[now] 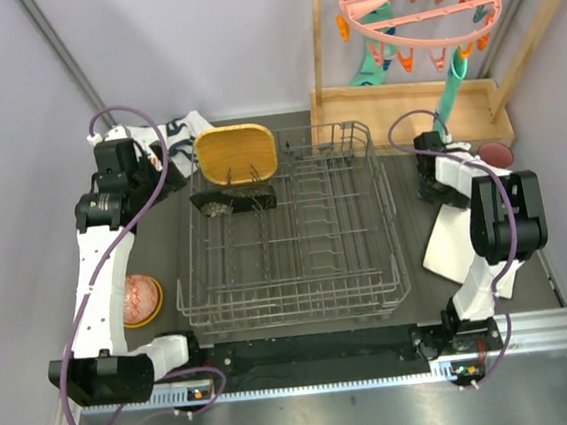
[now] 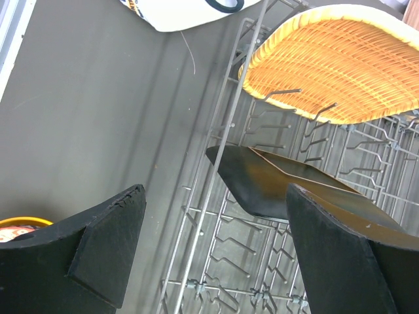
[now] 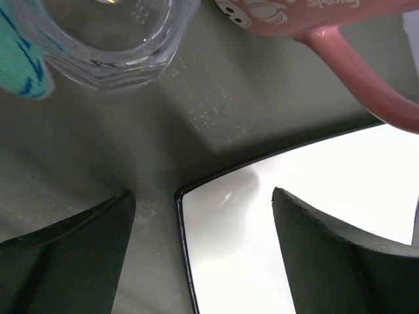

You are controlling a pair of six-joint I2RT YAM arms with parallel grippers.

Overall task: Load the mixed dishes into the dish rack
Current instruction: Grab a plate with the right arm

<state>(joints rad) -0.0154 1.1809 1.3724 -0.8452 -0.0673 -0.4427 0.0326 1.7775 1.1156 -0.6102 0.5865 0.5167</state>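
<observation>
– Dish rack (image 1: pixel 298 261) first: where is it, and what is in it?
– It sits mid-desk (image 1: pixel 162 249), between the arms. Two dishes are in its far-left corner. The yellow rounded-square plate (image 1: pixel 237 154) stands nearly upright against the prongs, and the black floral square plate (image 1: pixel 232 199) lies tilted just in front of it. I'd say the prongs are what keep both on edge.
– And the left hand (image 2: pixel 213 196)?
– Spread wide, with nothing between its fingers. It hovers beside the rack's left wall, looking across at those two plates. The white printed cloth (image 1: pixel 180 132) lies just behind it.
– The right hand (image 3: pixel 203 248)?
– Also wide and empty. It hangs low over a corner of the pale plate (image 3: pixel 262 216), which lies flat on the desk to the right of the rack. One finger is over the plate and the other over bare desk. That straddle suggests it is lining up on the rim.
– Why the rim?
– A flat plate offers little else to pinch, so it probably needs tipping or sliding first.
– What else waits?
– The pink cup (image 3: pixel 314 13) and the small clear glass (image 3: pixel 111 39) are just beyond that plate. The orange bowl (image 1: pixel 141 298) sits left of the rack, beside the left arm. Most of the loading looks undone.
</observation>
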